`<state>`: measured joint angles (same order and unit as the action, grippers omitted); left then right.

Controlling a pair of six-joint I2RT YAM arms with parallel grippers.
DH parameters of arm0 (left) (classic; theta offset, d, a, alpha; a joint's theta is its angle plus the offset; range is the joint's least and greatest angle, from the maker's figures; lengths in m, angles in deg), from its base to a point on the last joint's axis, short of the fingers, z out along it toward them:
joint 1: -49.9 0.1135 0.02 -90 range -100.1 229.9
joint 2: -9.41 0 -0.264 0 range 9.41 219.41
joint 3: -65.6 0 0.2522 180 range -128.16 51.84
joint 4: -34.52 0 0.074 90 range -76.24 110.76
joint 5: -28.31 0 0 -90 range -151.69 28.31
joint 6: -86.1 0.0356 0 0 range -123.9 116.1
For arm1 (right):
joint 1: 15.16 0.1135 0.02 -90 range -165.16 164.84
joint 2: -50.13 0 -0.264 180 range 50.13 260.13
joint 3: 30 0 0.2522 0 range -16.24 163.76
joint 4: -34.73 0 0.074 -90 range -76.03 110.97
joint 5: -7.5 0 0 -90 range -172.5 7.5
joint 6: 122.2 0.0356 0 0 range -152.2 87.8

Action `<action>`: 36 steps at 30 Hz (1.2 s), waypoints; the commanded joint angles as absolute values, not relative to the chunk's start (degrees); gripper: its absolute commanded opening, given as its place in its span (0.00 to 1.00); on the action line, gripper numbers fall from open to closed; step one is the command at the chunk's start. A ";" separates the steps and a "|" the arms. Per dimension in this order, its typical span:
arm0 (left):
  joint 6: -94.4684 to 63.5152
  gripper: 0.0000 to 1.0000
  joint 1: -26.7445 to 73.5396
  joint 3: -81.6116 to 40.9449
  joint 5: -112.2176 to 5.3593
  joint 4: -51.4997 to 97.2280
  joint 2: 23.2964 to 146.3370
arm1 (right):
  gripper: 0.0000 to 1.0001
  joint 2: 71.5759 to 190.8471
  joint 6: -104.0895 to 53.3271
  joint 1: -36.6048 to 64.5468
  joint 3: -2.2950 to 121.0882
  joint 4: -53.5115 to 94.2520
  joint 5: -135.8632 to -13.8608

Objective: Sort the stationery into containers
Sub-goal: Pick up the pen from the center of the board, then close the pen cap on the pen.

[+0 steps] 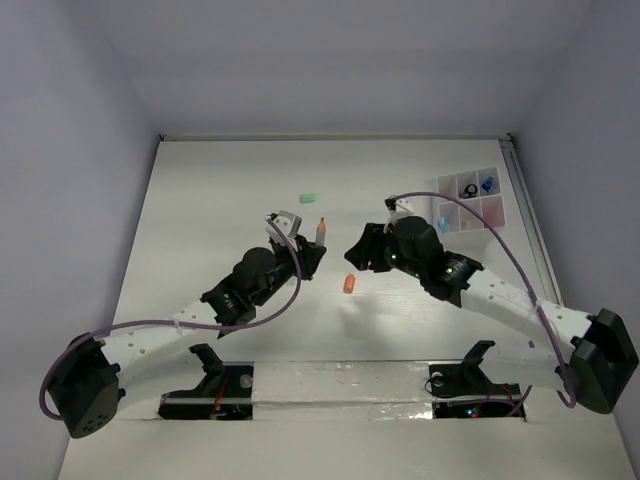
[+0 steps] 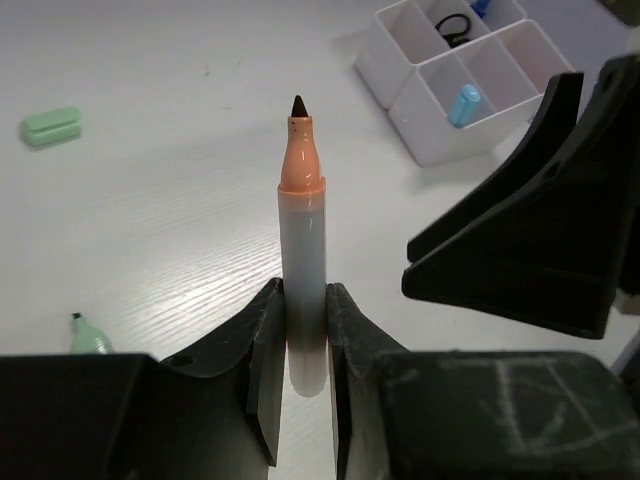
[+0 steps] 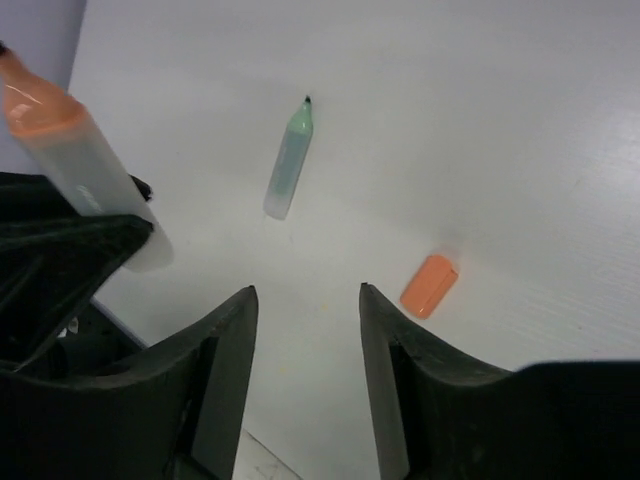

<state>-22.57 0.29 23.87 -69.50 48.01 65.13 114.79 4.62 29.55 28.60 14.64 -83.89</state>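
**Held item: orange marker, nib toward 12 o'clock**

We record one orange marker (image 2: 303,230), with a grey barrel, an orange collar and a dark nib, uncapped. The left fingers (image 2: 266,340) are closed on its lower barrel, one on each side. In the left wrist view its long axis runs from 6 to 12 o'clock, with the nib at 12. In the overhead view it sits near the middle of the bench (image 1: 220,180), and the nib again points to 12 o'clock, the far edge.

The right fingers (image 3: 225,340) stand apart with nothing between them. Overhead they are at 3 o'clock of the held marker.

Loose on the bench we list:
- Orange cap (image 3: 429,285), lying flat. Overhead it is at 5 o'clock of the held marker.
- Mint marker (image 3: 289,165), uncapped. In the right wrist view its long axis runs nearly 6 to 12 o'clock, with the nib toward 12.
- Mint cap (image 1: 309,196), at 11 o'clock of the held marker overhead and well apart from it.

The white tray (image 1: 492,212) has six compartments and stands at 2 o'clock of the bench. It holds:
- Black ring (image 1: 467,188), far middle compartment.
- Blue clip (image 1: 488,184), far right compartment.
- Blue piece (image 1: 443,222), near left compartment.
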 commanded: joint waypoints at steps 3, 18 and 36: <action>-18.75 0.00 0.85 25.90 -79.58 46.95 61.28 | 0.48 123.24 7.08 30.72 25.07 23.31 -74.77; -18.84 0.00 1.38 29.16 -76.72 48.88 58.89 | 0.58 146.89 7.36 37.84 34.91 21.51 -84.24; -18.93 0.00 1.38 29.33 -76.02 49.24 59.24 | 0.59 141.80 6.65 37.84 34.04 4.97 -96.03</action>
<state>-19.36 1.23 28.90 -76.50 46.21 59.65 143.97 6.81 37.79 34.55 9.06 -92.52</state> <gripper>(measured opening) 0.143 0.584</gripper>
